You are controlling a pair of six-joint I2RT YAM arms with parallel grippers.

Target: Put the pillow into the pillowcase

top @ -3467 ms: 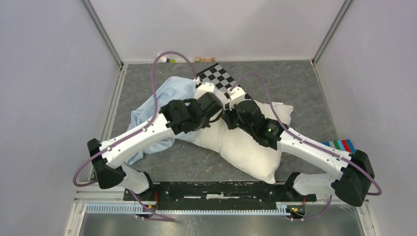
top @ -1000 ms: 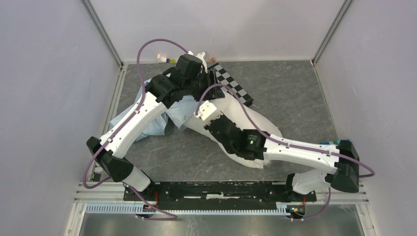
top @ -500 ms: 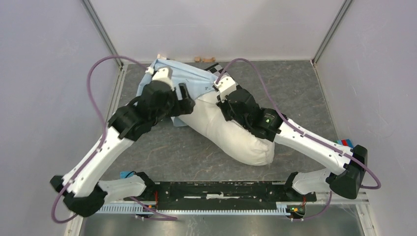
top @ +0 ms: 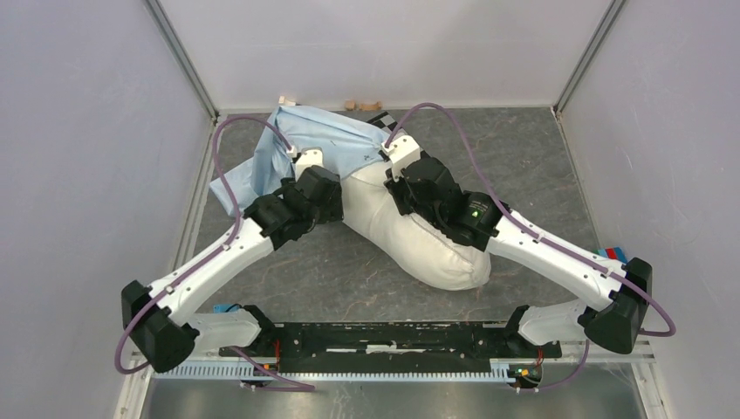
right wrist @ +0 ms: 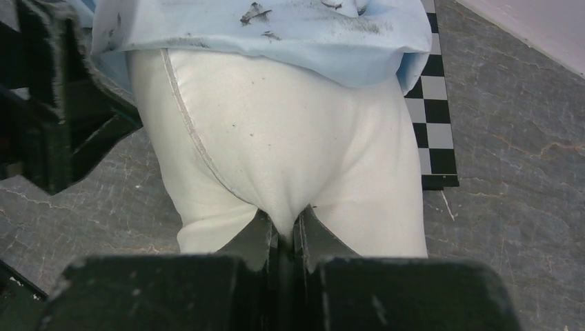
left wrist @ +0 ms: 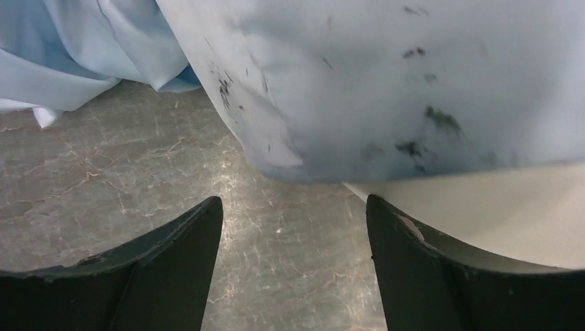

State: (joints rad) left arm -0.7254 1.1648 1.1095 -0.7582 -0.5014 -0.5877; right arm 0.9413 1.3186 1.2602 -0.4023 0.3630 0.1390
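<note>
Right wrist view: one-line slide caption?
Right gripper pinches the pillow, its far end covered by the pale blue pillowcase.
</note>
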